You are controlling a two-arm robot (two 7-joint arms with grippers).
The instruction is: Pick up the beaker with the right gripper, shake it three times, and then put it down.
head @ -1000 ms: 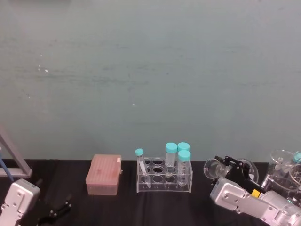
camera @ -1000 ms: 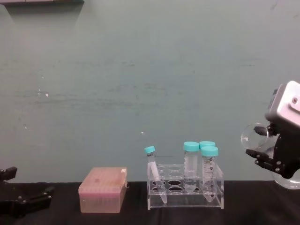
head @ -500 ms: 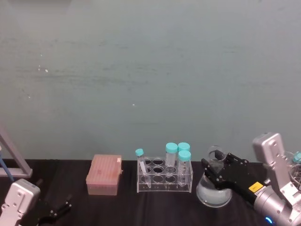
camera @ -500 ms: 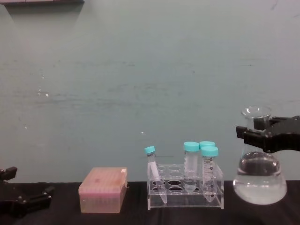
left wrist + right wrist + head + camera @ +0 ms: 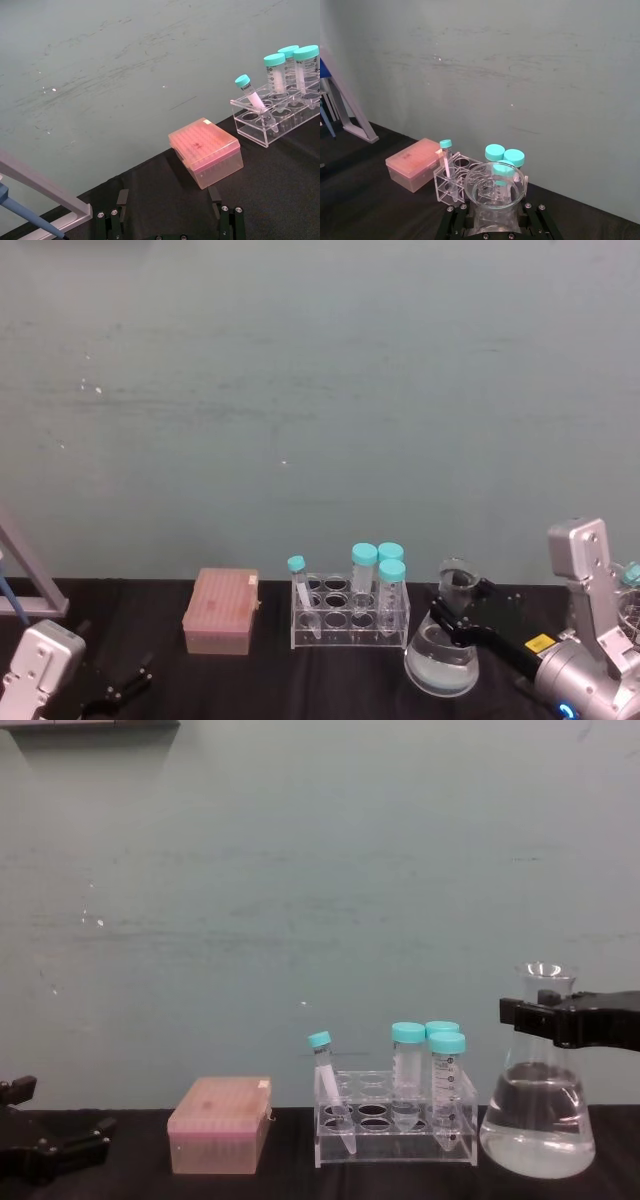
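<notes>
Tip box (image 5: 219,1124) left of tube rack (image 5: 395,1128); beaker (image 5: 537,1120) right

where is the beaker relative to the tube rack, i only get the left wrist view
Observer: The beaker stands upright, close beside the right end of the tube rack.
Operator: is anything holding it
Observer: Yes, the right hand is shut on its neck, just below the flared rim.
Operator: and my left hand, is it near it
Observer: No. The left hand sits low at the far left, with the pink box and the rack between it and the beaker.
</notes>
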